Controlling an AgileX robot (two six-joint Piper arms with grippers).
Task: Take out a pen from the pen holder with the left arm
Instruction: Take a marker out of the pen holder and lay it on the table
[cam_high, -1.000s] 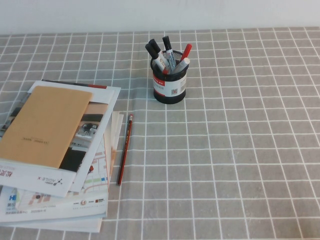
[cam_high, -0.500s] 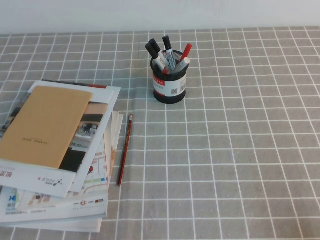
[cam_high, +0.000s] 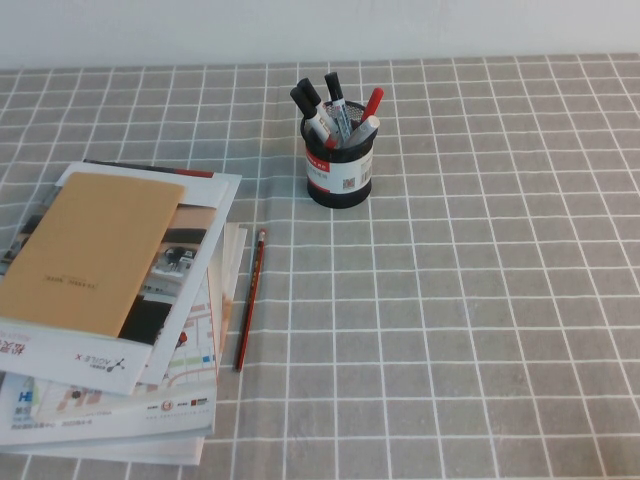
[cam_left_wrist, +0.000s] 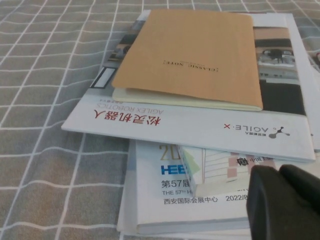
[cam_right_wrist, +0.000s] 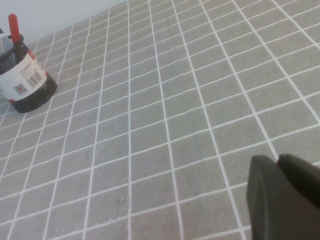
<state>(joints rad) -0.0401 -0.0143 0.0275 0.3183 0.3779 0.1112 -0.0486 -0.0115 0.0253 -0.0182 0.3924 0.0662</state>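
A black mesh pen holder (cam_high: 339, 172) stands upright at the table's far middle, with several markers (cam_high: 335, 108) sticking out, black-capped and red-capped. It also shows in the right wrist view as the pen holder (cam_right_wrist: 25, 80) with a red marker (cam_right_wrist: 14, 27). Neither arm appears in the high view. My left gripper (cam_left_wrist: 280, 172) is shut and empty, hovering over the near edge of the paper stack (cam_left_wrist: 200, 125). My right gripper (cam_right_wrist: 279, 162) is shut with nothing in it, above bare tablecloth well away from the holder.
A stack of brochures (cam_high: 110, 330) topped by a tan notebook (cam_high: 90, 250) lies at the near left. A red pencil (cam_high: 250, 298) lies on the cloth beside the stack. The grey checked tablecloth (cam_high: 480, 300) covers the table.
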